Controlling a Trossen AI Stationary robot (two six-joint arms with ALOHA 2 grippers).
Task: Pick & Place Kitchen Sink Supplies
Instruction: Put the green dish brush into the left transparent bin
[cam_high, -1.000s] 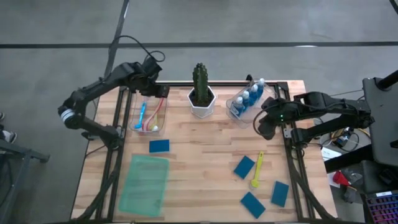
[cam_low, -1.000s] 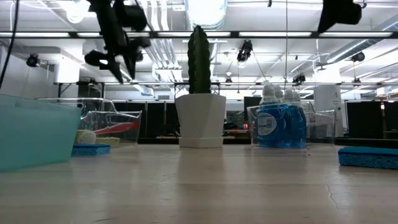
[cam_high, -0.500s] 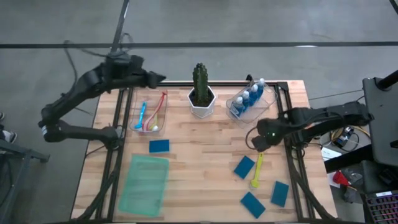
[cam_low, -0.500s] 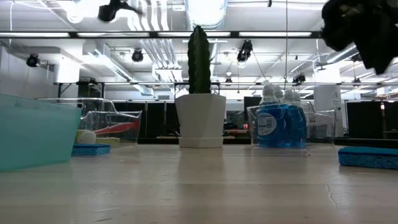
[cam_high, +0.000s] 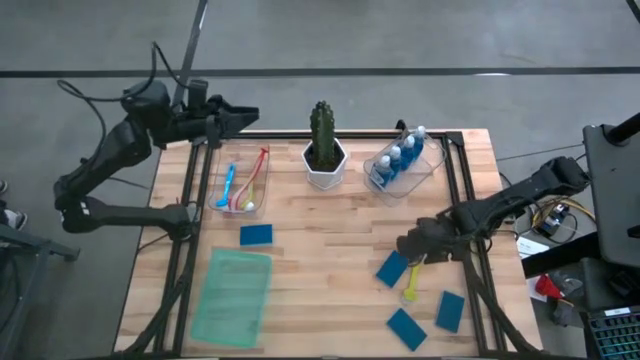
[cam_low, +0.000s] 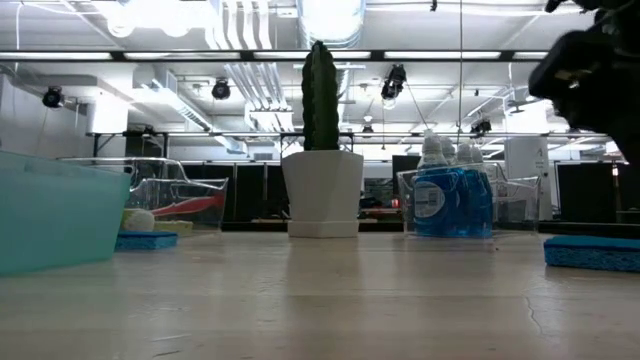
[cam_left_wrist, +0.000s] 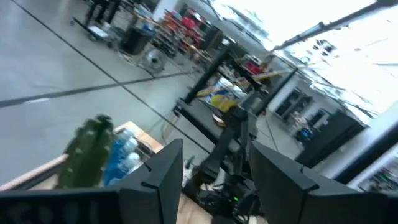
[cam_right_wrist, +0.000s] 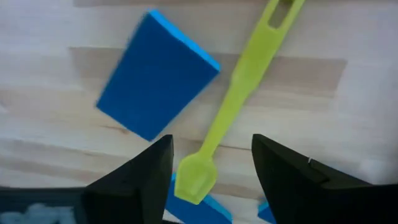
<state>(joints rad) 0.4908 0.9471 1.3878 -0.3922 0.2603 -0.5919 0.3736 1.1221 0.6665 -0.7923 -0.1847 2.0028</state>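
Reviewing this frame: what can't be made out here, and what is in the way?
- High view: the upper part of the lime brush is covered by the right gripper.
- Low view: the right gripper is cut off by the picture's edge.
- Low view: the blue brush in the clear bin cannot be made out clearly behind the red one.
- Left wrist view: the blue bottles are blurred and cannot be counted.

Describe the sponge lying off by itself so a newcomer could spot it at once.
Start at the large green tray on the table's left side. Just above its top edge lies one flat blue sponge, below the clear bin holding brushes. Unlike the other loose sponges clustered right, it lies alone.
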